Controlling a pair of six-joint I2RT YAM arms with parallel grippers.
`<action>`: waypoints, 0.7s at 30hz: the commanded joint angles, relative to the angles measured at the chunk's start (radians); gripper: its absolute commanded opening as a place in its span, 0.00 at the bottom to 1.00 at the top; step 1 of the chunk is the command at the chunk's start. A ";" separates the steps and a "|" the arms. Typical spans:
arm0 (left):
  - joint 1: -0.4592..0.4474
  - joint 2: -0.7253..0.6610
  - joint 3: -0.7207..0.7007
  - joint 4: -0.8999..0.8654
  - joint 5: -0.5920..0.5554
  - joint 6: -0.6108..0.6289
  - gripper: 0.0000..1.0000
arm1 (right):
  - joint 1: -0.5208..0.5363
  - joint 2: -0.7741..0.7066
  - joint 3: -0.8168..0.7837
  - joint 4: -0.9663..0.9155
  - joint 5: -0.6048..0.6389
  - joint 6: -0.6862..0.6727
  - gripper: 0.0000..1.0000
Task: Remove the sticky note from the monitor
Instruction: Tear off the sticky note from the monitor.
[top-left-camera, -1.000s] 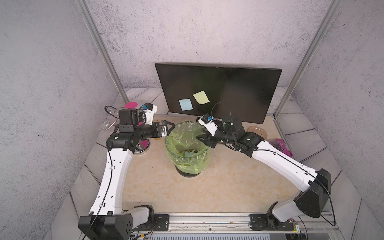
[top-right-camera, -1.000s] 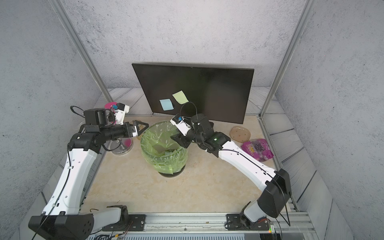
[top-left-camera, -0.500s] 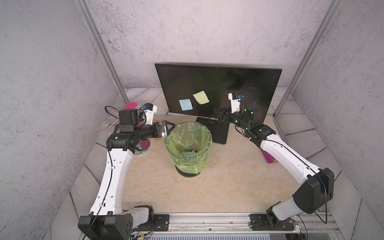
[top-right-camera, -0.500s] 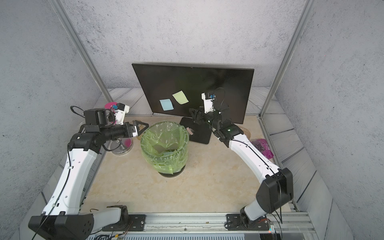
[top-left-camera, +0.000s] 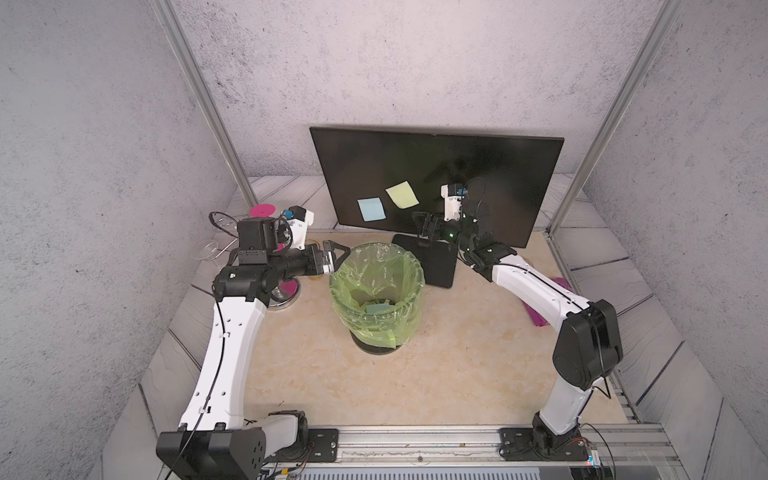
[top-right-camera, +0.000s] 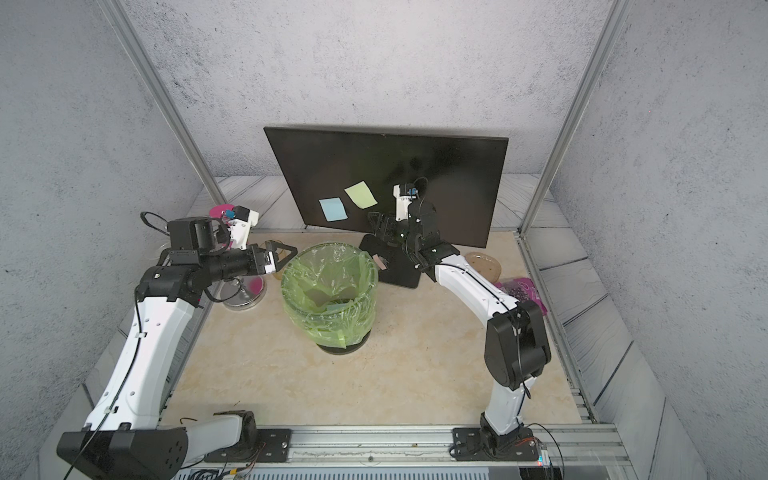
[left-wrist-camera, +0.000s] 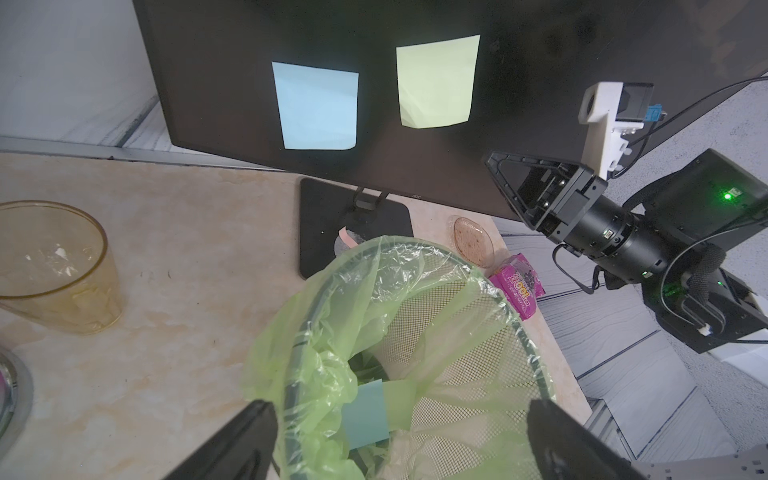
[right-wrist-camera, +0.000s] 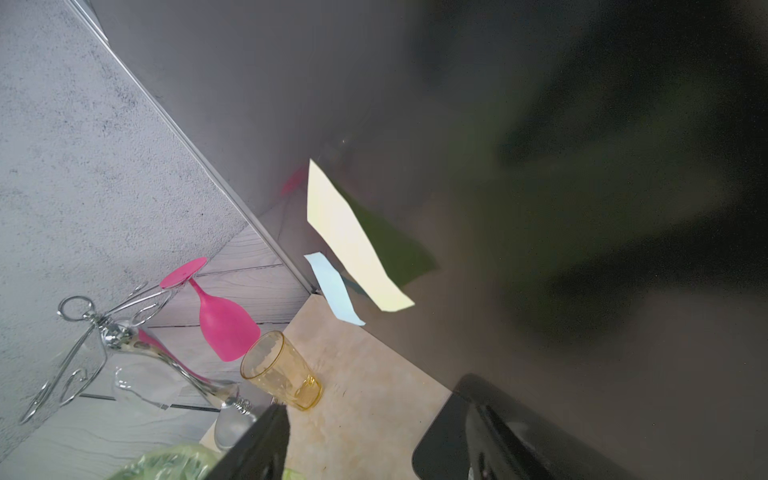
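- Trouble spot number one: there are two notes on the monitor (top-left-camera: 436, 166), both low on the screen toward the robot's left. The yellow note (top-left-camera: 402, 194) and the blue note (top-left-camera: 370, 208) sit near each other but not touching. The task just says "the" note, so grabbing the wrong one seems possible.
- The right gripper (top-left-camera: 419, 226) hangs in front of the screen near the yellow note, jaws apart and empty. It looks close to the glass. Pushing in too far could scrape the screen or rock the monitor on its thin neck.
- The right wrist view shows both notes curling off the glass at their free edges. That's handy for pinching, but a weak pinch on just a corner could slip or tear the paper.
- I'd guess a sideways yank could leave the note hanging by its sticky strip. It could also cling to a finger and refuse to drop.
- The left gripper (top-left-camera: 338, 255) sits right by the rim of the bin (top-left-camera: 376, 328), jaws wide apart, holding nothing. If the right arm swings over to the bin, the two could bump.
- The amber glass (left-wrist-camera: 54, 266) and pink wine glass (right-wrist-camera: 220, 320) stand well off to the left, so they're a low worry.
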 joint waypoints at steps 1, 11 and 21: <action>0.009 0.003 -0.003 0.007 0.013 0.003 1.00 | 0.010 0.023 0.047 0.044 0.047 -0.015 0.71; 0.009 0.004 0.000 0.000 0.014 0.009 1.00 | 0.028 0.099 0.163 -0.007 0.081 -0.137 0.67; 0.011 0.006 0.002 -0.007 0.009 0.020 1.00 | 0.043 0.188 0.290 -0.082 0.093 -0.216 0.63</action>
